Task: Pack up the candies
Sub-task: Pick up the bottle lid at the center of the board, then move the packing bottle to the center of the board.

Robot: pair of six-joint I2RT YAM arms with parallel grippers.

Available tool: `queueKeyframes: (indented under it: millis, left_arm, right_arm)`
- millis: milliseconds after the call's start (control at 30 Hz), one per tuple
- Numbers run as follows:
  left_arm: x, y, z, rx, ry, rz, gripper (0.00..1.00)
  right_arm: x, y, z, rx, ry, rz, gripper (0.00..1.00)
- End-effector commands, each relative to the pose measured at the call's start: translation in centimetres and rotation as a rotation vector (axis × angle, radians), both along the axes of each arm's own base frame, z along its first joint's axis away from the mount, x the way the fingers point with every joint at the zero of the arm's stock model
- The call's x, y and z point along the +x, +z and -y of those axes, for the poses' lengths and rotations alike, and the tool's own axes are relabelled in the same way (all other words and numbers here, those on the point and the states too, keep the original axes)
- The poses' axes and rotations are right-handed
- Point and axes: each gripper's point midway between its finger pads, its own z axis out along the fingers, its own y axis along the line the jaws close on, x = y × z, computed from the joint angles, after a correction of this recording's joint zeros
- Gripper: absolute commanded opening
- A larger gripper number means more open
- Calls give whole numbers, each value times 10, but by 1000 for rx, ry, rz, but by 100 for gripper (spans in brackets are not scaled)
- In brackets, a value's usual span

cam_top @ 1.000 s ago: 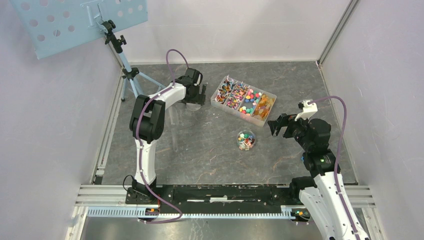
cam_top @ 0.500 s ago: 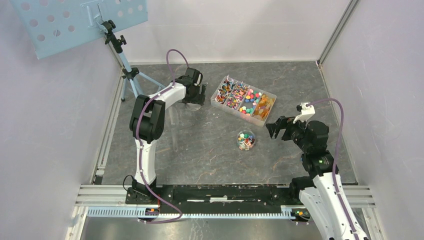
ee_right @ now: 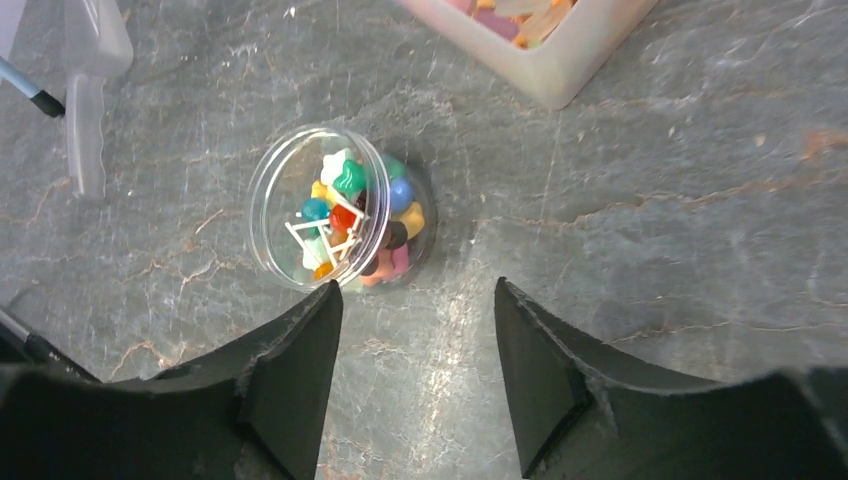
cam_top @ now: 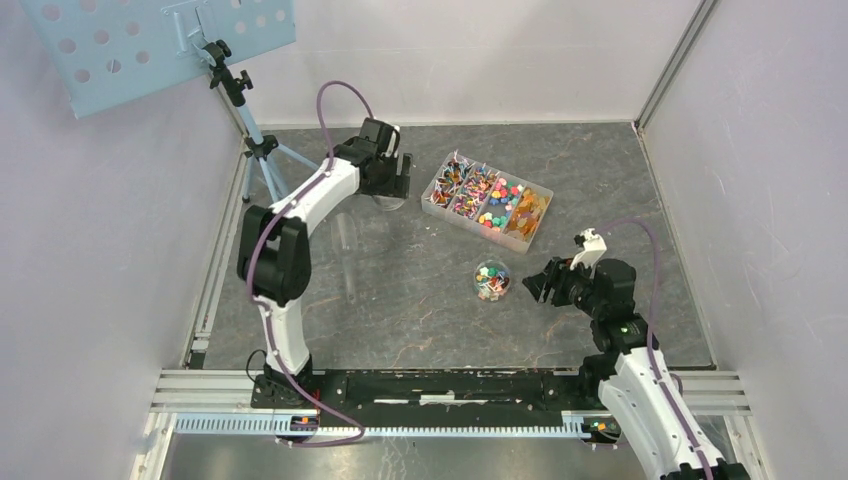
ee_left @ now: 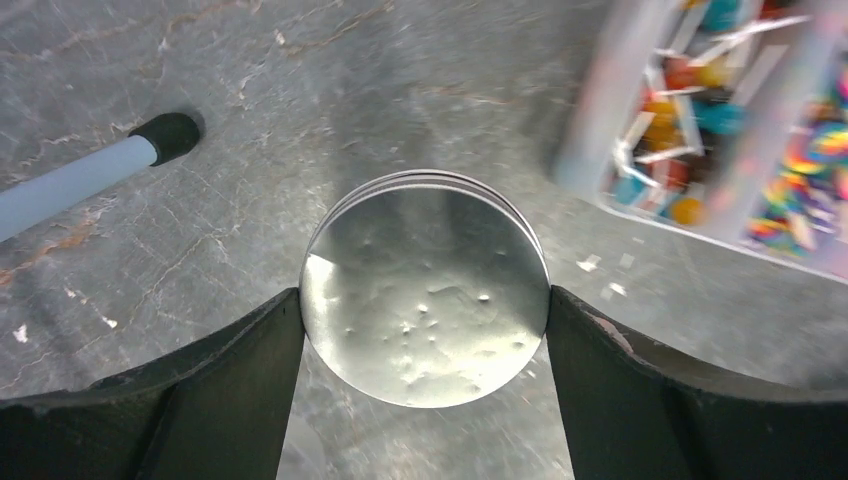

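Note:
The candies fill a clear divided box [cam_top: 487, 200] at the back of the table, whose corner shows in the wrist views [ee_left: 720, 120] [ee_right: 545, 40]. More candies [ee_right: 350, 215] lie in a small round clear tub [cam_top: 491, 280]. My left gripper [ee_left: 425, 296] is to the left of the box, shut on a grey round lid disc [ee_left: 425, 260], with both fingers pressing its rim. My right gripper [ee_right: 415, 288] is open and empty, just right of the tub. Its left fingertip [ee_right: 325, 305] is at the tub's near edge.
A tripod [cam_top: 255, 150] stands at the back left, and one rubber-tipped leg [ee_left: 165, 135] lies near the lid. A clear plastic piece [cam_top: 345, 250] rests left of centre. Enclosure walls close in the table on three sides.
My right arm has come down and left towards the round tub, and its jaws have narrowed. My left arm has risen with the lid held in its fingers.

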Motion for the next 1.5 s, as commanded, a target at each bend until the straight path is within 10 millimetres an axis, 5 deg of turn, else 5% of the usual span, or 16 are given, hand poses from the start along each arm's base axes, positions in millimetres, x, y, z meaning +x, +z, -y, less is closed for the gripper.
queueKeyframes:
  millis: [0,233,667,1067,1233,1467]
  left_arm:
    - [-24,65,27,-63,-123,101,71]
    - [-83,88,75,-116,-292,103,71]
    - [-185,92,167,-210,-538,59,71]
    - [-211,68,204,-170,-608,23,71]
    - [-212,61,217,-154,-623,20,71]
    - [-212,57,228,-130,-631,21,71]
  right_arm:
    - [3,3,-15,63,41,38,60]
    - [2,-14,-29,80,73,21,43]
    - [14,-33,-31,21,44,-8,36]
    - [13,-33,-45,12,86,3,37]
    - [16,-33,-31,-53,32,8,45]
    - [19,-25,-3,-125,-108,29,88]
